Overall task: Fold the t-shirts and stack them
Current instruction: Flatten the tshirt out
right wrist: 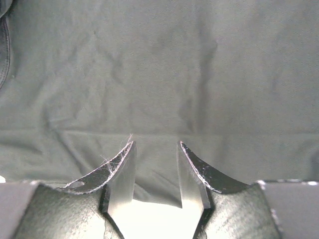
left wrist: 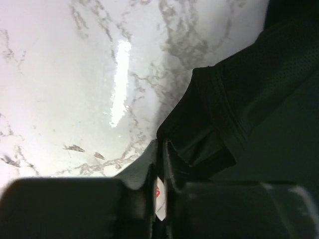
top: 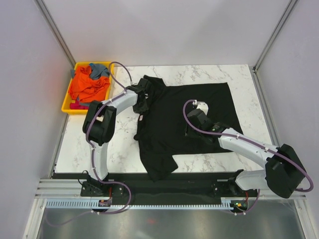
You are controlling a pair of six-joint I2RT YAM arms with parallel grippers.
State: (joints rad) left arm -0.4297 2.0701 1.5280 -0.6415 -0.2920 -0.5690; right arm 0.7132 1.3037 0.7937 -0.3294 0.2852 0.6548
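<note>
A large black t-shirt [top: 209, 99] lies spread on the marble table. My left gripper [top: 143, 103] is at its left edge near the collar. In the left wrist view the left gripper [left wrist: 160, 144] is shut on the black cloth [left wrist: 234, 124], with a white, red-marked label [left wrist: 159, 194] between the fingers. My right gripper [top: 192, 130] is low over the middle of the shirt. In the right wrist view it [right wrist: 155, 144] is open, its fingers above the black cloth [right wrist: 159, 74]. Orange [top: 87, 84] and grey-blue [top: 99, 69] t-shirts lie bunched in the tray.
A yellow plastic tray [top: 67, 107] stands at the table's far left corner. Bare marble [top: 119, 144] shows left of the shirt and also in the left wrist view [left wrist: 75, 74]. Side walls close in the table on left and right.
</note>
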